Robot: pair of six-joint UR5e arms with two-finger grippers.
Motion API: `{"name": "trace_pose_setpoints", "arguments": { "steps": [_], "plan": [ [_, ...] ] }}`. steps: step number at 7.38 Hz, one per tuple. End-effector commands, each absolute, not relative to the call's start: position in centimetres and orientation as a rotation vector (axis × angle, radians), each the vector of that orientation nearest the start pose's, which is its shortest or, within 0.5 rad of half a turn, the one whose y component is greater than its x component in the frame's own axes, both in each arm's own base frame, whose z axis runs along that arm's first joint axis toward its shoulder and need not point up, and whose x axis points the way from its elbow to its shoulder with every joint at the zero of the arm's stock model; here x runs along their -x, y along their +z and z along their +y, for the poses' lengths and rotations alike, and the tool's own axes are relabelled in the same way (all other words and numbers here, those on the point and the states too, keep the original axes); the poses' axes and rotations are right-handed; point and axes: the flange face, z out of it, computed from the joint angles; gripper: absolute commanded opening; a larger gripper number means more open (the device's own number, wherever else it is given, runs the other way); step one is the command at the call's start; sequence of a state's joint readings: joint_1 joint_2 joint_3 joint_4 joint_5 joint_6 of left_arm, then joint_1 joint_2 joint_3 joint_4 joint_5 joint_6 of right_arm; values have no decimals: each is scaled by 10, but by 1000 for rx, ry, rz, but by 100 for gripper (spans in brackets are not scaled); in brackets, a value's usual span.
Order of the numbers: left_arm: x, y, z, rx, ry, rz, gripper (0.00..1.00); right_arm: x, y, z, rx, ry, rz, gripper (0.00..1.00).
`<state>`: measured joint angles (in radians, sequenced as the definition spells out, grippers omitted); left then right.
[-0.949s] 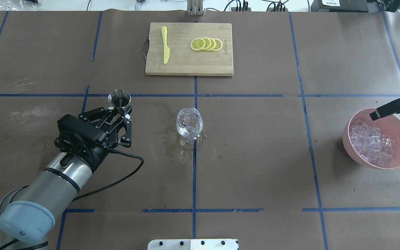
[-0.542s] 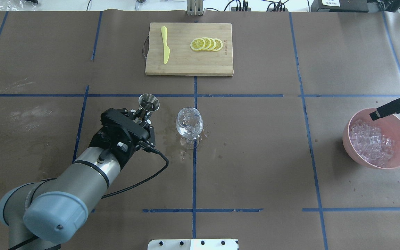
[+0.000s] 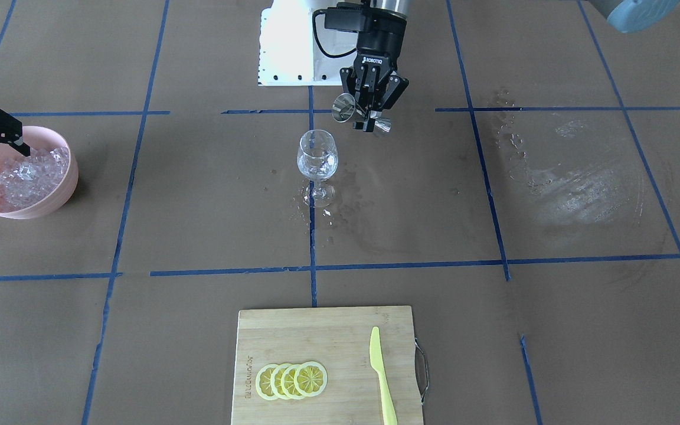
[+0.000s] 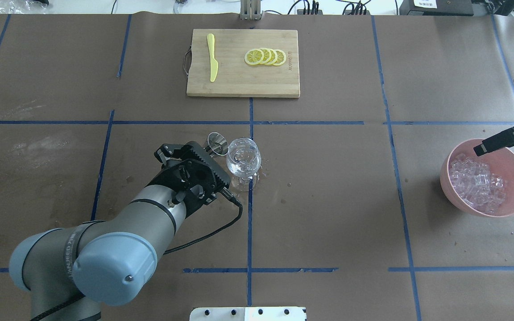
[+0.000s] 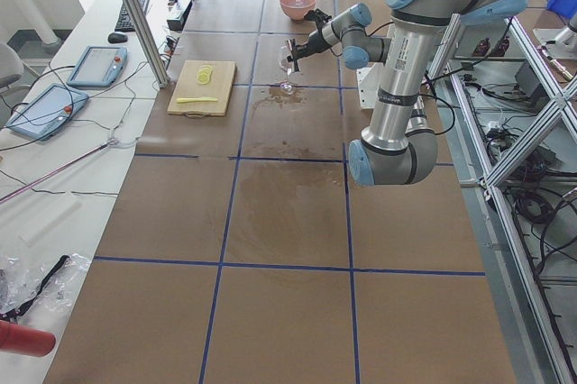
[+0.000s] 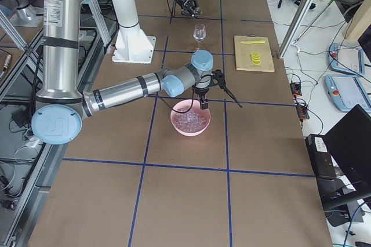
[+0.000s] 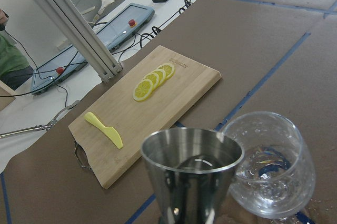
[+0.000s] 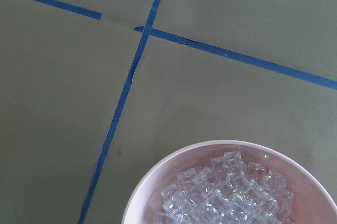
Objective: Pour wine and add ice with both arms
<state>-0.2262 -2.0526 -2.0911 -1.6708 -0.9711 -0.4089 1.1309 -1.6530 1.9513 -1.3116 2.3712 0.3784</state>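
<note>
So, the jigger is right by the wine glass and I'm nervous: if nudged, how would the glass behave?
Probably tippy: the wine glass stands on a thin stem and small foot, bowl up high. The paper around its foot looks wet, so it might slide first. Thin clear walls suggest it could chip against the metal jigger.

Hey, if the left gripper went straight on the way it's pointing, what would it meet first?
Likely the wine glass: the left gripper, shut on the steel jigger, aims beside its rim toward the cutting board, so the jigger could clip it. Depth is unclear.
</note>
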Motion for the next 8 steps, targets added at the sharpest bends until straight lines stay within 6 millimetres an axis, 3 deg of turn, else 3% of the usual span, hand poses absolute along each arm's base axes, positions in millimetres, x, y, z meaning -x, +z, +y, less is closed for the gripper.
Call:
{"name": "trace_pose_setpoints", "arguments": {
  "steps": [1, 4, 5, 8],
  "plan": [
    [-484, 137, -302, -1032, 573, 399, 0, 142, 477, -443, -172, -283, -924, 100],
    [-487, 136, -303, -1024, 742, 289, 0, 145, 479, -443, -174, -287, -912, 100],
    [-492, 122, -304, -1008, 778, 252, 0, 146, 480, -442, -172, -288, -912, 100],
    [-499, 117, -306, -967, 913, 134, 0, 147, 480, -442, -171, -291, -912, 100]
  ]
}}
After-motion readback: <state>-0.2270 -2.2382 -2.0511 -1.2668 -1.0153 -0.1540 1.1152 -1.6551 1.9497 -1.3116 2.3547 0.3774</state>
